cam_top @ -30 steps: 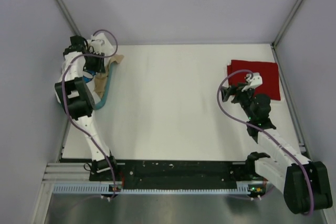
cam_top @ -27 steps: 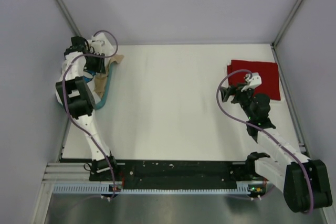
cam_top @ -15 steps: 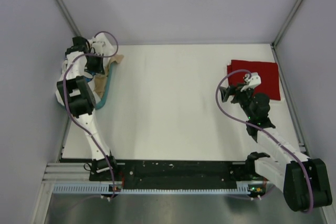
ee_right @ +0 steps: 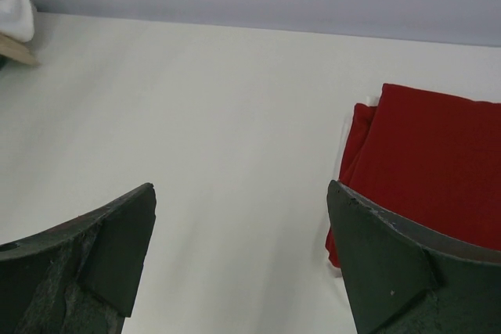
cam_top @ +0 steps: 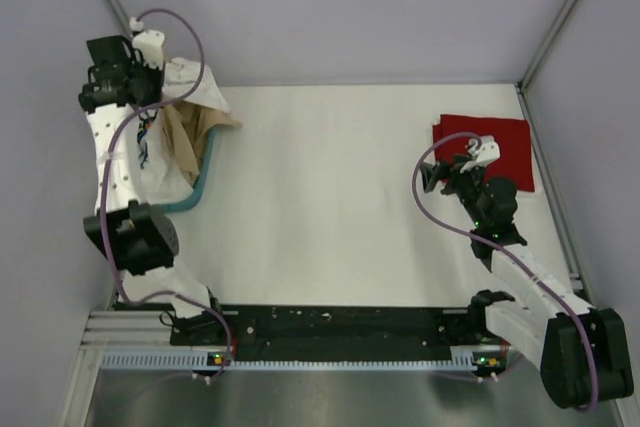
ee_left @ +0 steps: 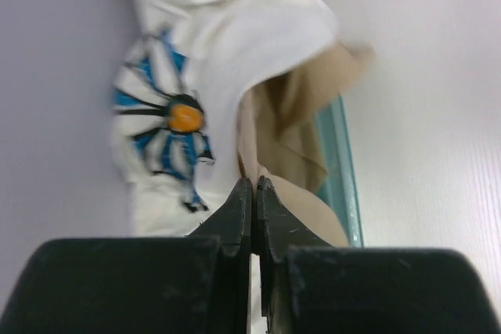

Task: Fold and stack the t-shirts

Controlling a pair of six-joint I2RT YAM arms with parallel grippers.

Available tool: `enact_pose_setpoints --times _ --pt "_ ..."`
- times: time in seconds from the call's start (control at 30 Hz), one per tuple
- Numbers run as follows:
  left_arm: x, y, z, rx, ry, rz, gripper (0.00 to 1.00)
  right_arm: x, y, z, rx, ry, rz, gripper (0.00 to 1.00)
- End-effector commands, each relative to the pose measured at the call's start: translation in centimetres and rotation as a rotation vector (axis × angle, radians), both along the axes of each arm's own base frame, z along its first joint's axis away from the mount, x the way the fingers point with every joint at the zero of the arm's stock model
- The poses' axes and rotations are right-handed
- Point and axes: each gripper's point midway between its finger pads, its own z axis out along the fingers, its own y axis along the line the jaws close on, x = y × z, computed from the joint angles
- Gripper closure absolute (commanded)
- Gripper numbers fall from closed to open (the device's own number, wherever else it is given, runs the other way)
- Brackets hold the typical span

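Left pincer [ee_left: 252, 185]: fingers pressed together, pinching cloth right at the line where the white shirt [ee_left: 227, 37] meets the tan shirt [ee_left: 301, 107]. We read the tan one as the one in the grip. We can't tell if a fold of the white one is caught too.

White shirt is bunched up at the far left corner, close to the left wall. Its daisy print [ee_left: 168, 115] faces the left wrist camera: blue petals, orange centre.

Tan shirt hangs from the pincer beside the white one, touching it, crumpled. Its lower part drops down inside the bin [ee_left: 342, 170], a teal-rimmed container at the left edge of the tabletop. We only see a curved stretch of the rim. The tan cloth hides most of the inside, so we can't tell what else is in there.

Right pincer [ee_right: 240, 193]: fingers spread wide, nothing between them. It hovers over bare tabletop, pointing at the far side.

Red shirt [ee_right: 438, 154]: folded into a flat rectangle, lying directly on the tabletop in the far right corner, just beyond and to the right of the right pincer, apart from it. It is well apart from the bin and the other two shirts.
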Motion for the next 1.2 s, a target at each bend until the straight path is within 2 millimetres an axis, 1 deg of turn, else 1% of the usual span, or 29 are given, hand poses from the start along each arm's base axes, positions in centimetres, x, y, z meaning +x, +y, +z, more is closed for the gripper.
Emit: enact_pose_setpoints --times 0.0,0.1,0.13,0.17,0.23,0.27,0.3,0.33,0.37,0.4,0.5,0.57,0.6,0.63,0.67,0.7,0.77,0.8,0.83,0.87,0.9,0.93,1.0,1.07,1.1,1.17 --pt "-6.4 1.2 20.3 0.248 -0.538 0.135 1.0 -0.1 0.5 4.1 0.019 -0.109 0.028 0.12" --pt "-12.0 1.4 30.5 0.359 -0.793 0.238 1.0 -0.3 0.6 4.0 0.023 -0.108 0.036 0.12" --pt "-12.9 1.3 31.9 0.369 -0.809 0.239 1.0 -0.3 0.7 4.1 0.026 -0.108 0.04 0.12" --pt "-14.5 0.9 34.5 0.388 -0.863 0.242 1.0 -0.4 0.8 4.0 0.027 -0.106 0.043 0.12" --pt "-16.0 0.2 36.6 0.406 -0.913 0.23 1.0 -0.4 0.9 4.0 0.034 -0.104 0.051 0.12" --pt "-16.3 -0.2 37.0 0.397 -0.921 0.213 1.0 -0.5 1.0 4.0 0.036 -0.106 0.058 0.12" --pt "-16.8 -1.1 37.5 0.381 -0.934 0.177 1.0 -0.6 1.1 4.1 0.039 -0.106 0.062 0.12" --pt "-17.1 -2.1 37.4 0.358 -0.931 0.133 1.0 -0.6 1.2 4.3 0.042 -0.11 0.065 0.12" --pt "-17.2 -3.1 37.2 0.326 -0.928 0.082 1.0 -0.6 1.2 4.3 0.043 -0.108 0.069 0.12" --pt "-17.2 -4.2 36.4 0.29 -0.906 0.028 1.0 -0.7 1.3 4.5 0.049 -0.11 0.076 0.12" --pt "-17.3 -8.5 34.5 0.164 -0.854 -0.185 1.0 -1.0 2.2 4.9 0.06 -0.106 0.124 0.12" --pt "-18.0 -12.2 33.1 0.049 -0.814 -0.37 1.0 -1.4 3.5 5.5 0.065 -0.101 0.204 0.13" --pt "-18.9 -14.9 32.3 -0.026 -0.786 -0.516 1.0 -1.7 4.4 6.1 0.073 -0.1 0.26 0.15" --pt "-19.6 -17.0 31.3 -0.084 -0.755 -0.622 1.0 -2.3 5.5 6.6 0.087 -0.093 0.333 0.17" --pt "-20.0 -18.9 30.3 -0.127 -0.722 -0.689 1.0 -2.7 6.5 7.4 0.104 -0.095 0.385 0.18" --pt "-19.2 -20.3 28.5 -0.131 -0.677 -0.692 1.0 -3.2 7.7 8.2 0.111 -0.105 0.441 0.18" --pt "-18.3 -24.6 23.4 -0.085 -0.559 -0.783 1.0 -4.1 10.5 9.6 0.106 -0.128 0.538 0.18" --pt "-18.0 -26.3 20.3 -0.086 -0.479 -0.838 1.0 -4.9 12.5 10.0 0.089 -0.142 0.601 0.17" --pt "-18.4 -28.2 17.4 -0.113 -0.392 -0.908 1.0 -5.5 14.2 10.5 0.067 -0.16 0.657 0.16" --pt "-19.1 -29.6 16.0 -0.145 -0.342 -0.967 1.0 -6.4 16.2 10.7 0.047 -0.17 0.727 0.14" --pt "-20.0 -31.0 15.1 -0.181 -0.311 -1.026 1.0 -7.2 17.9 10.7 0.031 -0.17 0.788 0.12" --pt "-20.9 -31.9 14.7 -0.213 -0.294 -1.066 1.0 -7.5 19.1 11.0 0.033 -0.176 0.822 0.11" --pt "-22.5 -33.4 14.7 -0.278 -0.281 -1.146 1.0 -7.8 21.2 11.2 0.069 -0.178 0.869 0.1" --pt "-23.5 -34.2 15.1 -0.326 -0.27 -1.192 1.0 -8.0 23.4 9.8 0.092 -0.139 0.918 0.07" --pt "-23.8 -34.4 15.3 -0.338 -0.267 -1.201 1.0 -8.1 24.2 9.2 0.1 -0.118 0.934 0.05" --pt "-24.4 -34.4 15.5 -0.349 -0.266 -1.22 1.0 -8.2 25.9 8.0 0.135 -0.095 0.959 0.04"
